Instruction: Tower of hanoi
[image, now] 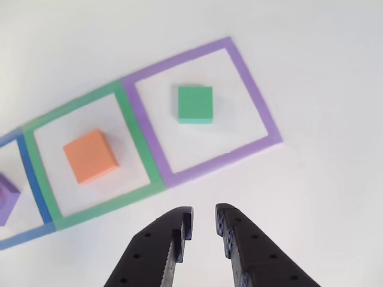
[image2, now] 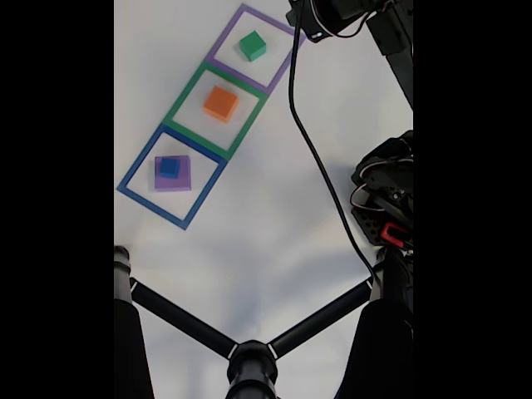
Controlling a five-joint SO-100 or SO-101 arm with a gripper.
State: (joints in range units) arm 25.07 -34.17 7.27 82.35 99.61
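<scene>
White table (image: 323, 72), matte green block (image: 195, 104) alone in purple outline (image: 254, 95), gripper (image: 203, 226) jaws slightly apart, empty.

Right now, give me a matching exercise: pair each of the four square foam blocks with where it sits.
Things:
1. green square foam block
2. orange square foam block
3. purple square foam block
4. blue square foam block

Places:
A. on top of another block
B. inside the purple tape outline
C. inside the blue tape outline
D. inside the green tape outline

Pairs: 1-B, 2-D, 3-C, 4-A
</scene>
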